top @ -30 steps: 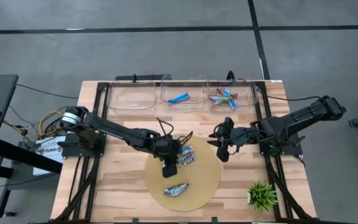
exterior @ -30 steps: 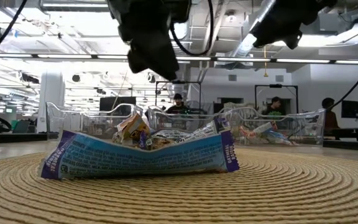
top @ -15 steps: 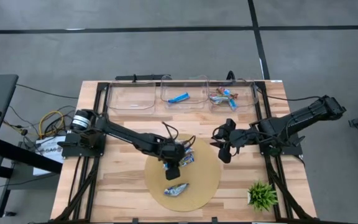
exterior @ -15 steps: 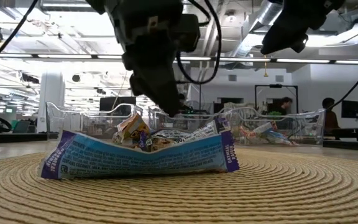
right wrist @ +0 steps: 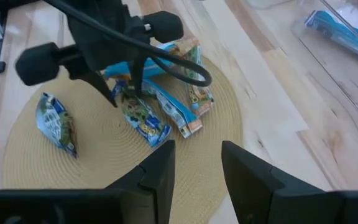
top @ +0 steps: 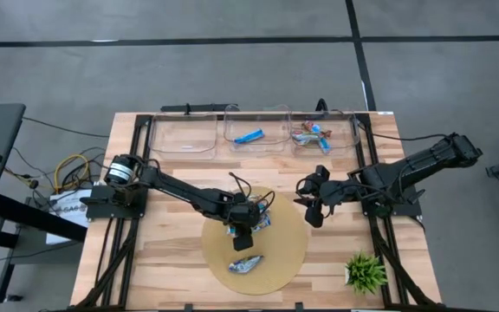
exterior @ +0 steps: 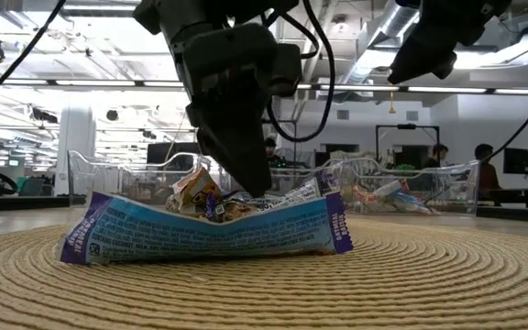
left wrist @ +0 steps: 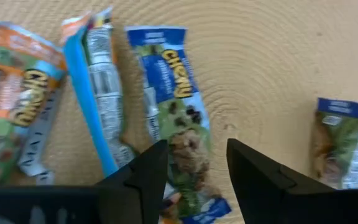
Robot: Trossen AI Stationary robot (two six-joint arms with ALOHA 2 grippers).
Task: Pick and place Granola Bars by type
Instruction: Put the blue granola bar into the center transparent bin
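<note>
Several granola bars lie in a cluster [top: 259, 217] on the round woven mat [top: 288, 251]; one blue-white bar [top: 245, 263] lies apart, nearer the near edge, and fills the front of the low view [exterior: 209, 229]. My left gripper [left wrist: 196, 146] is open, low over the cluster. Its fingers stand on either side of a blue-green "Chewy" bar [left wrist: 174, 106] that lies flat on the mat. Beside that bar lie a bright blue one [left wrist: 95, 93] and an orange-green one [left wrist: 20, 99]. My right gripper [top: 314, 208] hovers open over the mat's right edge.
Three clear bins stand along the far edge: the left one [top: 180, 136] holds nothing, the middle one [top: 251, 136] a blue bar, the right one [top: 317, 134] several bars. A small green plant [top: 366, 271] sits at the near right corner. People show in the room behind the table.
My left gripper has come down toward the cluster of bars and shifted slightly right over the mat, ending with its open fingers just above the bars. The bars have not moved.
</note>
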